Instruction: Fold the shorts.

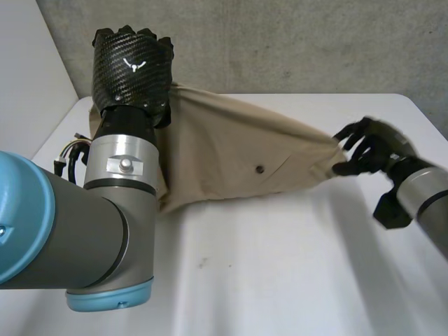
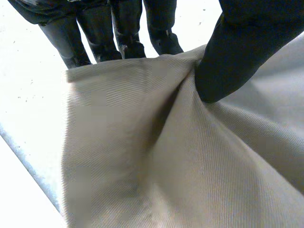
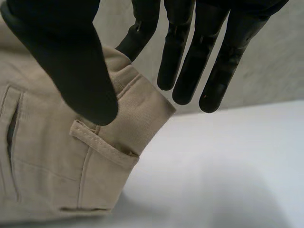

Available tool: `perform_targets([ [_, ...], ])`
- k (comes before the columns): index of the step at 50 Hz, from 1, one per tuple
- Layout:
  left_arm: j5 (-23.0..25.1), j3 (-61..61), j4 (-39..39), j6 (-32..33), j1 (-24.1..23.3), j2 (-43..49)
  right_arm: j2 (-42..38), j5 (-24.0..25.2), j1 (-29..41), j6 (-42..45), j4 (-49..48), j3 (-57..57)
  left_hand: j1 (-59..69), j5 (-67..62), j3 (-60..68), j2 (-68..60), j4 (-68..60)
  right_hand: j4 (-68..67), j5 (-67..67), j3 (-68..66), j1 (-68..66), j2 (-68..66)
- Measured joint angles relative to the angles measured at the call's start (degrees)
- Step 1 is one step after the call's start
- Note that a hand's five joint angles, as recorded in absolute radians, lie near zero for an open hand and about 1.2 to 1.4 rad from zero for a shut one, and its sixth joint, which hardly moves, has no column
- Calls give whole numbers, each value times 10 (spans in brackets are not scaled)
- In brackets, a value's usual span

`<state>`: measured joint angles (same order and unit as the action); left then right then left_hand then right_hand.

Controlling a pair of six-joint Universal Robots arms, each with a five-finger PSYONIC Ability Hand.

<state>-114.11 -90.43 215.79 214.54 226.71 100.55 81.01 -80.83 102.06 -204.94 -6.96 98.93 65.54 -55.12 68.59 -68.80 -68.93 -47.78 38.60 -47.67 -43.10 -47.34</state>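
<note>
The left robot hand (image 1: 133, 66) pinches the far left edge of the shorts (image 1: 231, 150) between thumb and fingers, the right robot hand (image 1: 371, 147) pinches a waistband corner at the right, and the tan cloth stretches taut between them over the far half of the white counter (image 1: 280, 266).

- I'm looking down on a white table (image 1: 280, 280); its top is smooth and matte, with a few small dark specks.
- A grey concrete wall (image 1: 294, 42), rough and mottled, stands behind its far edge.
- A paler, smooth panel (image 1: 28, 77) meets that wall at my left.
- The table's far right corner is rounded.
- The light is soft and even, and shadows on the tabletop are faint.
</note>
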Motion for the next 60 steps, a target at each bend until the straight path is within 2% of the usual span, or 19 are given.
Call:
perform_targets([
  [7, 1, -4, 1, 0, 0, 0, 22, 21, -48, 1, 3, -11, 0, 0, 0, 0, 0, 101, -101, 100, 21, 92],
  [9, 1, -5, 1, 0, 0, 0, 25, 40, -58, 3, 16, -13, 0, -1, 0, 0, 0, 9, -22, 7, 19, -4],
  [11, 1, -5, 1, 0, 0, 0, 25, 54, -63, -1, 28, -10, 0, -1, 0, 0, 0, -141, 120, -141, -89, -154],
  [12, 1, -6, 1, 0, 0, 0, 25, 57, -65, -3, 30, -10, 0, -1, 0, 0, 0, -169, 148, -171, -107, -179],
  [21, 1, -6, 1, 0, 7, 0, -15, 89, -144, -15, 21, -22, 0, 0, 0, 0, 0, -204, 184, -200, -128, -198],
  [27, 2, -8, 1, 0, 10, 3, -61, 151, -164, 58, 48, -47, 0, -2, 0, 0, 0, -149, 150, -150, -106, -152],
  [28, 2, -9, 1, 0, 10, 5, -68, 177, -159, 91, 66, -56, 0, -2, 0, 0, 0, -143, 150, -145, -102, -147],
  [30, 2, -10, 1, 0, 10, 8, -72, 202, -151, 121, 85, -63, 0, -2, 0, 0, 0, -143, 150, -144, -101, -146],
  [32, 2, -10, 1, 0, 10, 8, -72, 202, -151, 121, 85, -63, 0, -2, 0, 0, 0, -143, 150, -144, -101, -146],
  [33, 3, -11, 1, 0, 10, 12, -72, 244, -132, 169, 130, -78, 0, -2, 0, 0, 0, -178, 176, -177, -131, -182],
  [35, 3, -11, 1, 0, 10, 14, -71, 256, -126, 186, 149, -83, 0, -2, 0, 0, 0, -188, 178, -185, -135, -190],
  [36, 3, -12, 1, 0, 10, 16, -68, 273, -118, 214, 177, -91, 0, -2, 0, 0, 0, -59, 55, -58, -14, -60],
  [38, 3, -12, 1, 1, 10, 16, -68, 275, -117, 220, 182, -92, 0, -2, 0, 0, 0, -59, 55, -58, -14, -60],
  [39, 4, -12, 1, 1, 10, 18, -64, 279, -112, 249, 201, -97, 0, -2, 0, 0, 0, 164, -168, 163, 176, 174],
  [40, 4, -12, 1, 1, 10, 18, -64, 279, -112, 249, 201, -97, 0, -2, 0, 0, 0, 164, -168, 163, 176, 174],
  [43, 4, -12, 1, 1, 9, 19, -59, 258, -109, 289, 215, -97, 0, -2, 0, 0, 0, 286, -293, 282, 259, 272],
  [48, 4, -12, 1, 1, 9, 20, -55, 228, -108, 302, 216, -92, 0, -2, 0, 0, 0, 304, -308, 302, 273, 278],
  [51, 5, -11, 2, 1, 10, 21, -33, 205, -101, 297, 230, -87, 0, -2, 0, 0, 0, 343, -343, 355, 313, 343],
  [60, 6, -9, 5, 1, 11, 30, 26, 195, -78, 276, 263, -60, 0, -2, 0, 0, 0, 343, -343, 356, 313, 344],
])
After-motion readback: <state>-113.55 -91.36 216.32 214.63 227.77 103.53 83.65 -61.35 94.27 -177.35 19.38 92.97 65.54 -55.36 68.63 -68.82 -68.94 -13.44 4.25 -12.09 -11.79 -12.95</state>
